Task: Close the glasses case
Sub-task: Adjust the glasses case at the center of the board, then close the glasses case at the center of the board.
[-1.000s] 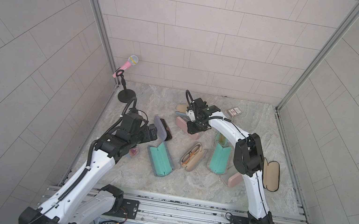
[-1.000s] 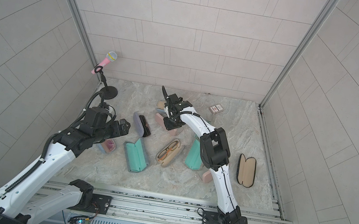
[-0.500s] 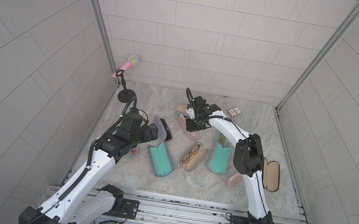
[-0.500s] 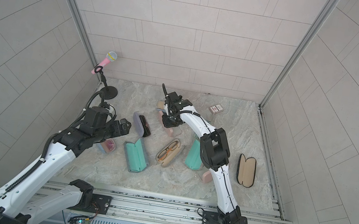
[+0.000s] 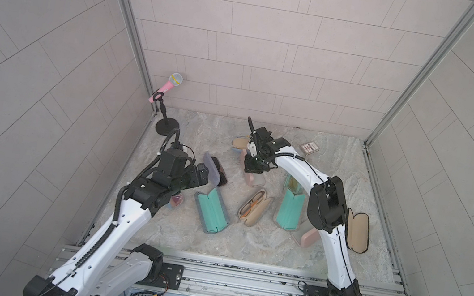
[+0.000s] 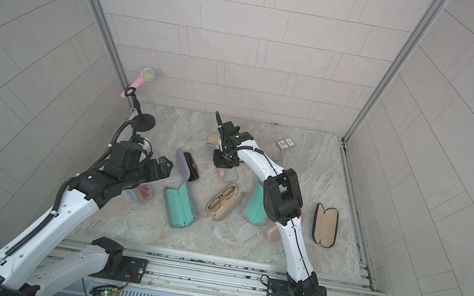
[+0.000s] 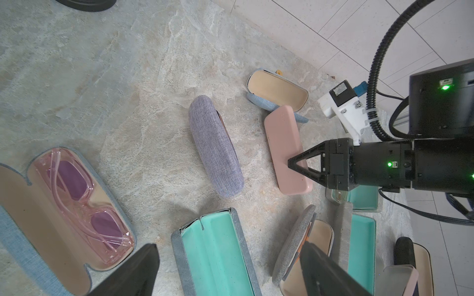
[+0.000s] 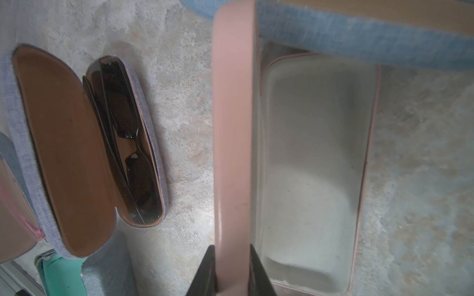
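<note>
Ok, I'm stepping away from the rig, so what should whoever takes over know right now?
Left tool: open, empty, in the air.
Right tool: shut on the pink lid of the pink hard glasses case.
Case: toward the back of the marble table; its grey-lined base lies flat, lid about upright.
Done: lid gripped.
Left: swing it down onto the base, press shut, release.

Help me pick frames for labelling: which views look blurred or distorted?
Right wrist view: the pink lid, close to the lens, is soft, and so is the blue case. Left wrist view: sharp and evenly lit. Both top views: the wall tile lines bow, and shadows are faint.
</note>
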